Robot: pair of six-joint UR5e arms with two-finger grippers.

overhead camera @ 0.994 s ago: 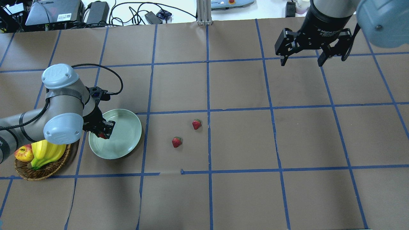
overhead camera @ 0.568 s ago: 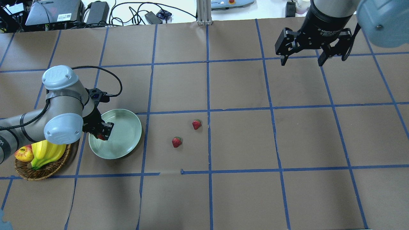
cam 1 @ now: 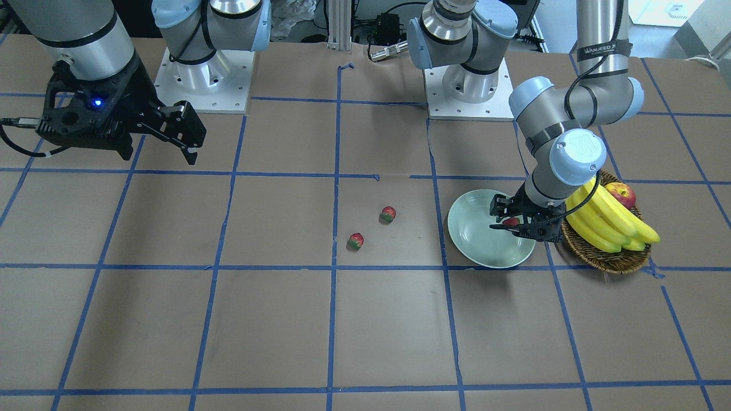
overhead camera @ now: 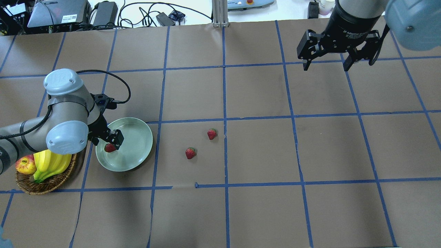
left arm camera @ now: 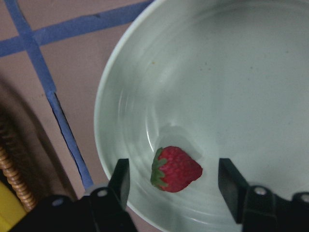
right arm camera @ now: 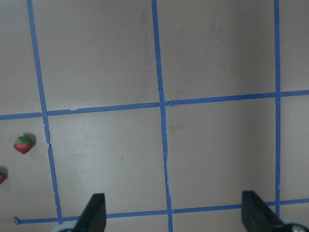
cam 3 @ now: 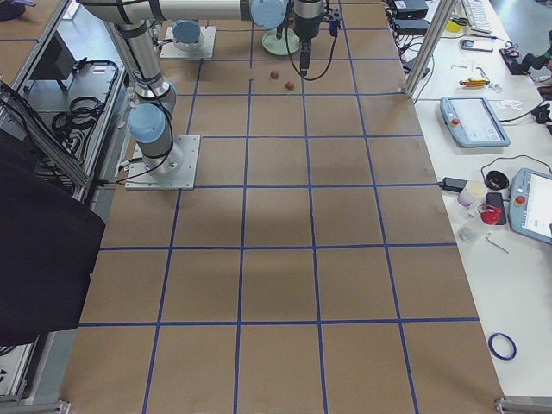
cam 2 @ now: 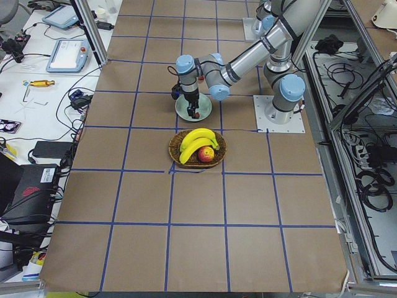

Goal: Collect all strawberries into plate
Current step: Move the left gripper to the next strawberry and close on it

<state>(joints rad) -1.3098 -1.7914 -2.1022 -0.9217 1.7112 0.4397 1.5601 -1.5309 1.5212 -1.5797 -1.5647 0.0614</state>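
One strawberry (left arm camera: 176,169) lies on its side in the pale mint plate (left arm camera: 231,72), near the rim. My left gripper (left arm camera: 175,186) hangs just above it, open, one finger on either side and neither touching it. From overhead, that strawberry (overhead camera: 110,148) sits in the plate's (overhead camera: 136,137) left part, below the left gripper (overhead camera: 112,140). Two more strawberries (overhead camera: 212,133) (overhead camera: 190,152) rest on the brown table to the right of the plate. My right gripper (overhead camera: 325,64) is open and empty, high over the far right of the table.
A wicker basket (overhead camera: 44,185) with bananas (overhead camera: 50,165) and an apple (overhead camera: 26,165) sits close to the plate's left side, under the left arm's wrist. Blue tape lines grid the table. Cables and devices lie beyond the far edge.
The left gripper has opened and let go of the strawberry, which now lies in the plate. The gripper has drawn back a little. The right arm has not moved.
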